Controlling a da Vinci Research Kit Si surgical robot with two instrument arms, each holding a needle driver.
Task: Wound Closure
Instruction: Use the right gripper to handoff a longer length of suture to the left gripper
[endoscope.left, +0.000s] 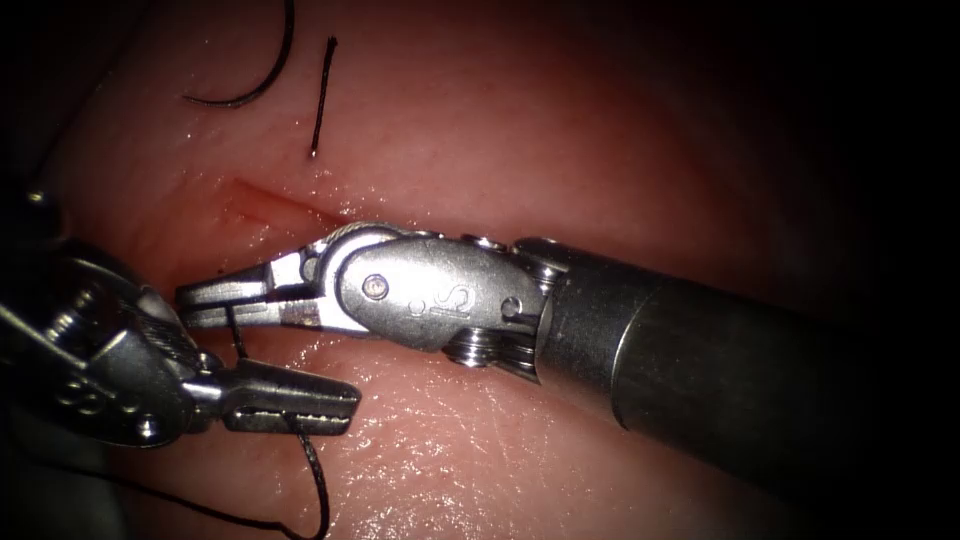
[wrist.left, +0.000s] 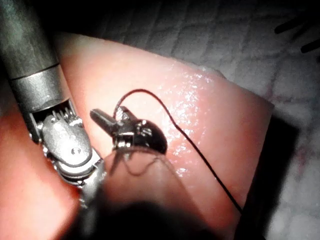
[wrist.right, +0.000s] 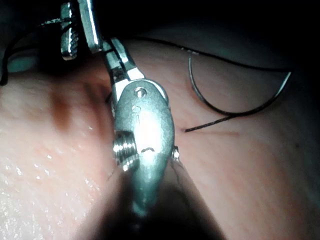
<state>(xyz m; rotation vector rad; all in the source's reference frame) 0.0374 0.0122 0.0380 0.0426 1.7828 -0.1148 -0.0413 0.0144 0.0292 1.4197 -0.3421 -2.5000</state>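
Your left tool (endoscope.left: 270, 400) lies nearest, low across the near part of the tissue (endoscope.left: 560, 130), its jaws pointing right and parted, one of them at the dark thread (endoscope.left: 318, 480), which drops from them and curls toward the near edge. Just beyond, your right tool (endoscope.left: 225, 303) reaches in along the cut (endoscope.left: 270, 205), shaft slanting from the right, jaws pointing left and slightly parted around a short run of the same thread; whether they actually grip it you cannot tell.

Farther back, beyond the cut, a short cut end of thread (endoscope.left: 322, 95) stands out of the tissue. The curved needle (endoscope.left: 255, 80) lies free on the tissue near its far left edge, held by neither tool.

The right wrist view shows the needle's (wrist.right: 240, 100) full arc resting flat on the surface. The left wrist view shows the thread (wrist.left: 200, 150) arching up from the jaws and running off over the tissue's edge.
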